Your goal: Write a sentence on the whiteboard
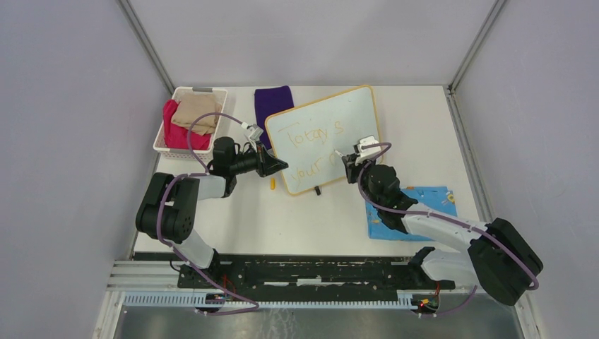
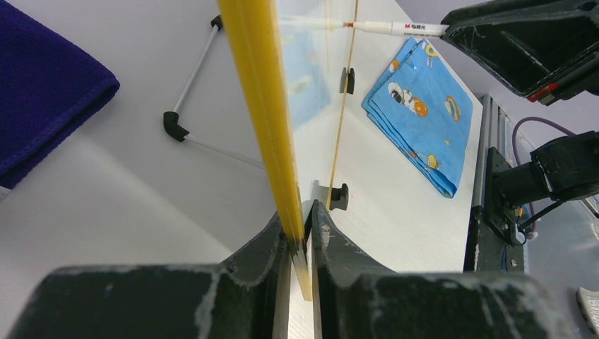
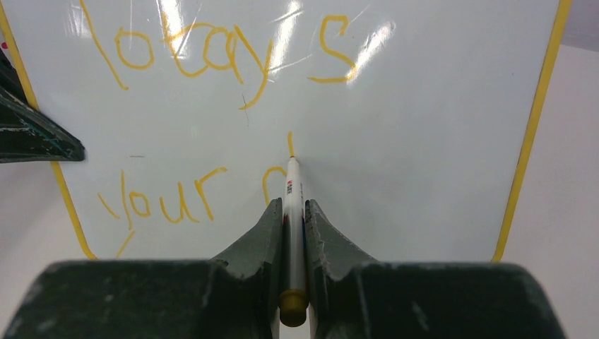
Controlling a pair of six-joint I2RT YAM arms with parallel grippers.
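On worktop point(image 1: 240, 219) middle, whiteboard point(image 1: 332, 120) sits between arms. Left pincer point(image 2: 302, 220) pinches its yellow frame edge (jaws narrow). Right pincer point(image 3: 292, 208) clamps marker point(image 3: 291, 187), tip touching board below "Today's", after "your". Sentence point(image 3: 212, 60) in yellow-orange strokes, unfinished, third word barely started.

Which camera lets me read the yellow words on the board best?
The right wrist view: the words fill the picture, "Today's" above "your", with the marker tip touching the whiteboard. The top view shows them small and slanted. The left wrist view sees the board nearly edge-on, so no letters.
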